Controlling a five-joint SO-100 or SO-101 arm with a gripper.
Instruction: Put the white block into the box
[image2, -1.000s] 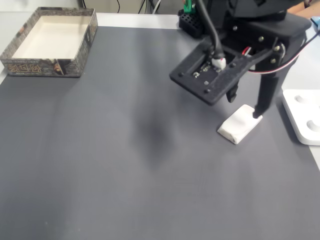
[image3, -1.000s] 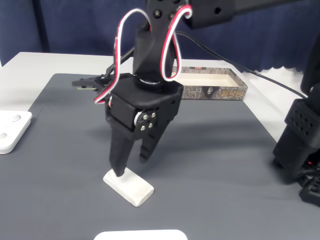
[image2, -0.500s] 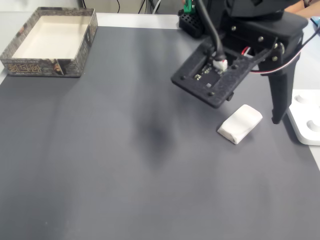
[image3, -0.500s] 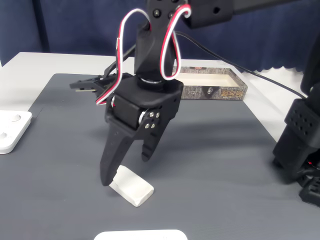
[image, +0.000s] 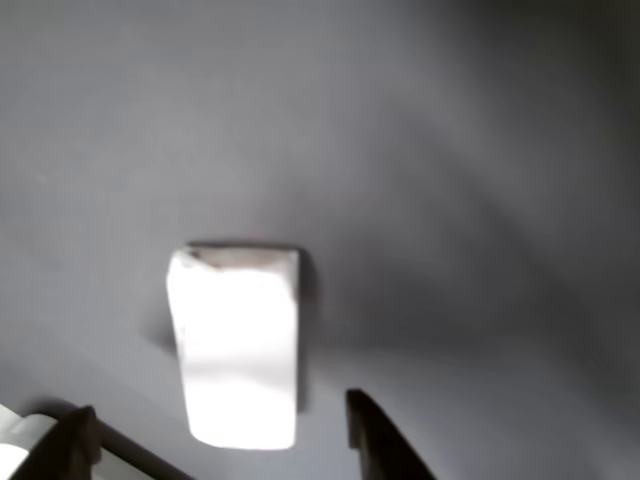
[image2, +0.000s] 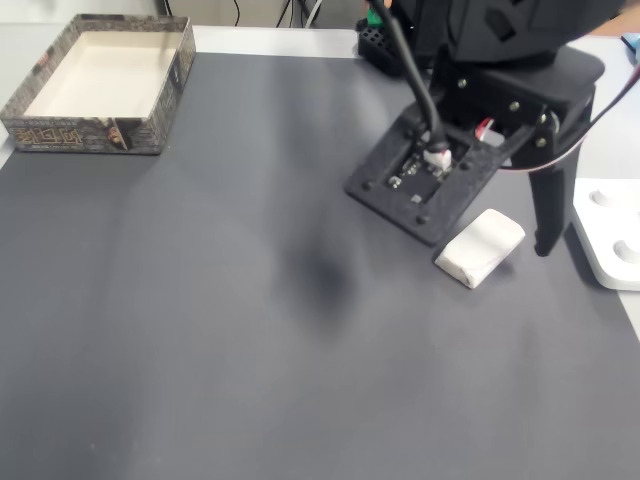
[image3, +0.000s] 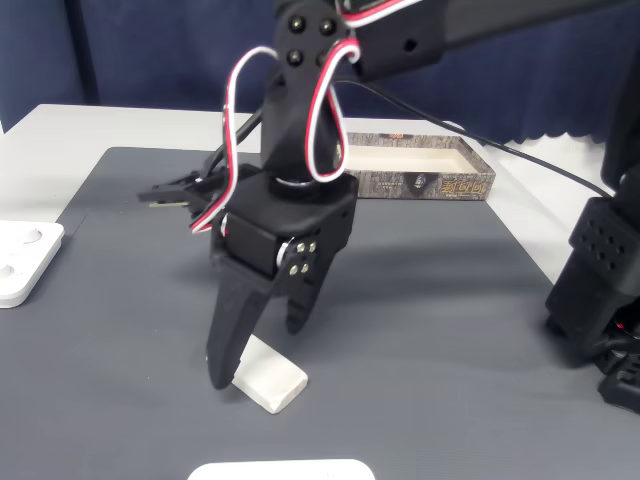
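The white block (image2: 480, 247) lies flat on the dark grey mat at the right side of a fixed view; it is also seen as the block (image3: 272, 376) low in the other fixed view and as a bright oblong block (image: 235, 345) in the other view. My gripper (image2: 497, 238) stands open right over it, one finger on each long side, both apart from it. The two dark fingertips (image: 372, 440) flank the block's near end. In the gripper (image3: 258, 355), the left finger reaches down to the mat beside the block. The box (image2: 80, 133) sits at the far left corner, cream inside, with nothing in it.
A white device (image2: 612, 235) lies just right of the block at the mat's edge, also seen as the device (image3: 20, 262). The arm's black base (image3: 600, 290) and cables stand at the right. The box (image3: 430, 185) lies behind the arm. Open mat stretches between block and box.
A second ago one fingertip rested on the block's far end. The jaws have since spread wide and come down astride the block. The block has not moved.
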